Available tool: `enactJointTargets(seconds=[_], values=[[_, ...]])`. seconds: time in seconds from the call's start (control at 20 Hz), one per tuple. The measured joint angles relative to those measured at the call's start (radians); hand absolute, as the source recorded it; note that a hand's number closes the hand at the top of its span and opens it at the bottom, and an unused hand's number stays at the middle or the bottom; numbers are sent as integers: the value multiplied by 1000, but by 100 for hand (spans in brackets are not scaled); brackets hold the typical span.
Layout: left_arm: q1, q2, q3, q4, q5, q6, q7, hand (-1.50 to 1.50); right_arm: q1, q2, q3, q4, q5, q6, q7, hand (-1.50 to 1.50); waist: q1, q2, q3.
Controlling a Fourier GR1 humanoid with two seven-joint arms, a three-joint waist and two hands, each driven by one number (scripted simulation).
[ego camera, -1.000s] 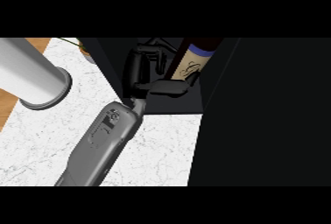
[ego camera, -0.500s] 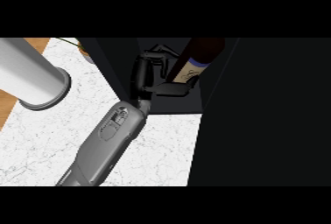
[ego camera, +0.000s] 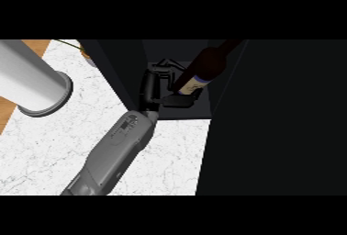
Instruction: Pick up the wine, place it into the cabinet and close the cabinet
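Note:
The wine bottle (ego camera: 207, 64) is dark with a pale label at its lower end. It leans inside the open dark cabinet (ego camera: 122, 69), neck pointing up and to the right. My left hand (ego camera: 152, 87) is inside the cabinet opening, just left of the bottle. Its fingers curl behind the bottle and its thumb lies under the label end, so it is shut on the bottle. The grey forearm runs down to the lower left over the counter. The right hand is nowhere to be seen.
A broad black panel (ego camera: 284, 119) fills the right side and hides what is behind it. A big pale grey cylinder (ego camera: 30, 78) stands at the upper left on the white marbled counter (ego camera: 61, 147). A wooden strip (ego camera: 7, 114) runs along the left edge.
The bottle has tipped further, its label end lower in view and more dark body showing above. The hand has shifted slightly with it and still holds it.

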Motion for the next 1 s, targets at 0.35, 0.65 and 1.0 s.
enactJointTargets(seconds=[0.35,0.65,1.0], values=[[-9,0,-43,151,30,18,-101,150,-18,12,21,22,0,5,-12,-150,-2,1,0],[-71,0,-12,285,83,9,-193,150,-2,18,23,26,-4,19,-30,-150,-8,4,0],[-138,0,47,394,175,-34,-268,150,-30,20,32,27,-6,15,-20,-150,-17,6,-1]])
